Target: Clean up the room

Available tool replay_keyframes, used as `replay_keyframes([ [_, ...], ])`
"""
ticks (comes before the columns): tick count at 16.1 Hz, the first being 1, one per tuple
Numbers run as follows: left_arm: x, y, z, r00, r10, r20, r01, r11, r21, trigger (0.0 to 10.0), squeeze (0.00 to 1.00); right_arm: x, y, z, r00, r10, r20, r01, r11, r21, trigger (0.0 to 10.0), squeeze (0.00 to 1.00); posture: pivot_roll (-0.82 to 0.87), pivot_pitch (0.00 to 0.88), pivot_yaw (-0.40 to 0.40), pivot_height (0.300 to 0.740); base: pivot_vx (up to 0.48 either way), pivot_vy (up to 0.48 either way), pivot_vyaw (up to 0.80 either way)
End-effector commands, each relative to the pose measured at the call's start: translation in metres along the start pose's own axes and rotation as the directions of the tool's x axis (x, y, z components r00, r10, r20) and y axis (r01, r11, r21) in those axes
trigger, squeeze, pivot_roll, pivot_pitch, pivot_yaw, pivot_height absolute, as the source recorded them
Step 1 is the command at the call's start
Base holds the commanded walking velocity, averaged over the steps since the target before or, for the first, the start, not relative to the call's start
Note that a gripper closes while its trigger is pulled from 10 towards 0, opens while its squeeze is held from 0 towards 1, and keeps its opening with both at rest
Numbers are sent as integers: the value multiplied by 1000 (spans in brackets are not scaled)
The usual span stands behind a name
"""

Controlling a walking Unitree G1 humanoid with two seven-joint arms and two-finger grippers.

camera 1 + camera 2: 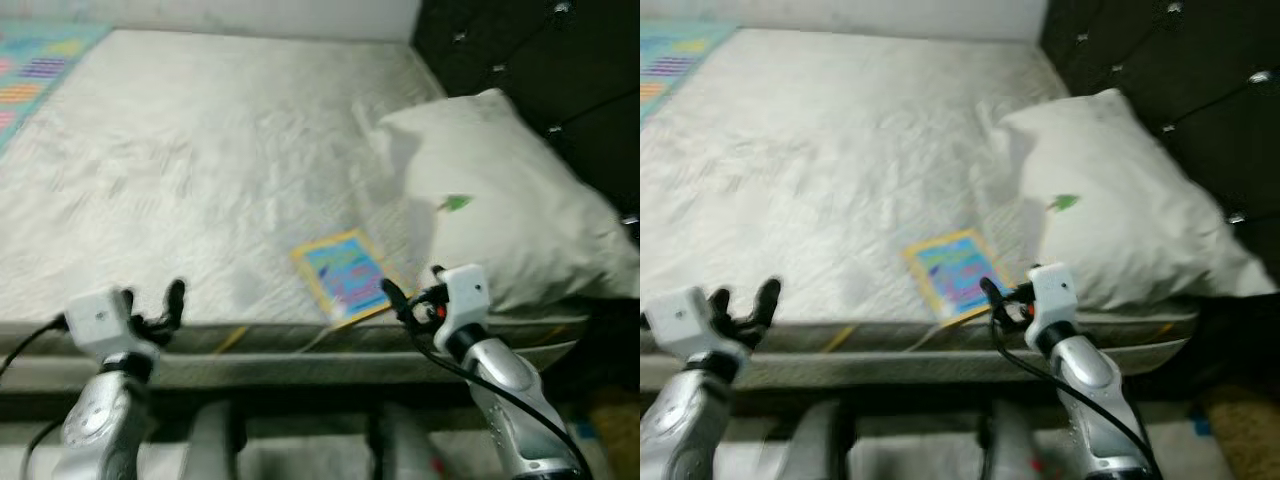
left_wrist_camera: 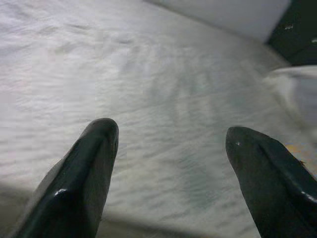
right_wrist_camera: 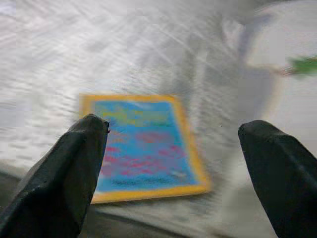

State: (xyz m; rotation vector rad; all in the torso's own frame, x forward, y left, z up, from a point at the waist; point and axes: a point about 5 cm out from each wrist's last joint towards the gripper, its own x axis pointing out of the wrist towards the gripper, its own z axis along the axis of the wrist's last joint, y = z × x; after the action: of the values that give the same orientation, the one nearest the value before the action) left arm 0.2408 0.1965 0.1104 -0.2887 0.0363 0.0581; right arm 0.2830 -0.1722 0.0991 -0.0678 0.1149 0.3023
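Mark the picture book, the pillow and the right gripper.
picture book (image 1: 345, 274), left eye view, middle of its blue cover.
pillow (image 1: 500, 190), left eye view, centre of its white face.
right gripper (image 3: 176, 168), right wrist view, midway between fingertips.

white quilted bed (image 1: 200, 160) against dark tufted headboard (image 1: 540, 60), pale wall (image 1: 250, 15).

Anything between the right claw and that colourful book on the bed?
Nothing: in the right wrist view the open right claw frames the book, with just bare white bed sheet around it.
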Motion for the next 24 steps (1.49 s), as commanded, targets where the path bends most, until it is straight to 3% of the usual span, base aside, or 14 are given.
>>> replay_keyframes([
  [1,-1,3,-1,1000,-4,-12,4,1000,12,10000,0,1,-2,-1,1000,-10,-4,10,1000,10,10000,0,-21,73,-69,514,341,0,0],
  [13,-4,2,-7,998,30,-53,-31,1000,-7,10000,0,8,-7,3,1000,-2,-27,2,999,33,10000,0,-7,89,-73,514,43,0,0],
  [16,-9,-2,-4,998,13,-64,-14,1000,-20,10000,0,28,11,-2,986,60,-153,-50,996,69,10000,0,18,115,-74,514,0,0,0],
  [19,-17,-12,2,998,-29,-63,27,999,-39,10000,0,40,36,7,980,150,-132,-139,986,93,10000,0,42,149,-82,514,0,0,0],
  [24,-30,-31,0,987,-109,-115,101,992,-70,10000,0,60,68,0,963,201,-178,-185,978,99,10000,0,66,182,-80,514,0,0,0],
])
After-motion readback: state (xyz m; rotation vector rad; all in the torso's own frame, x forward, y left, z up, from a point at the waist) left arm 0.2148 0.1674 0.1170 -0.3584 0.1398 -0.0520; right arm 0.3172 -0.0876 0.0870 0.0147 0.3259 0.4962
